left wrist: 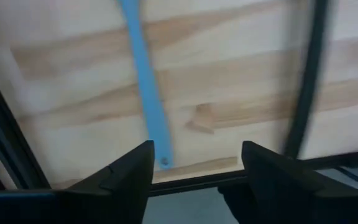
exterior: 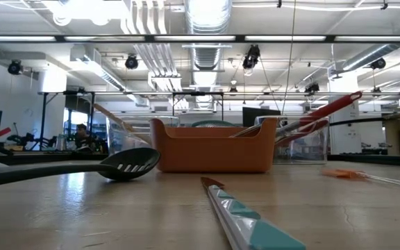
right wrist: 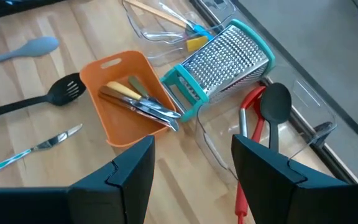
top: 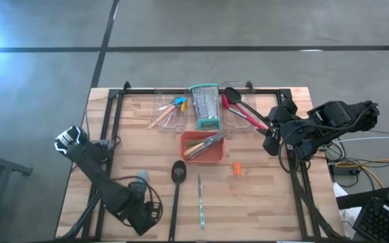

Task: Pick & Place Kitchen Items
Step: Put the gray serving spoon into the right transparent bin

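A grey-blue spatula [top: 140,177] lies flat on the wooden table at the near left. My left gripper [left wrist: 194,155] points down over its handle end [left wrist: 163,160], open, with that end well below the fingers. A black slotted turner [top: 178,172], a teal-handled knife [top: 200,200] and a small orange tool [top: 237,169] lie flat nearby. My right gripper [right wrist: 194,146] hangs open at the far right [top: 272,142], above a clear bin [right wrist: 229,146], holding nothing.
An orange tray [top: 211,156] with several utensils sits mid-table. Behind it stands a steel grater [top: 205,106] with teal rims, between two clear bins. The left bin [top: 171,111] holds coloured-handled tools. The right one [top: 238,111] holds a red spoon and a black spoon. A black frame edges the table.
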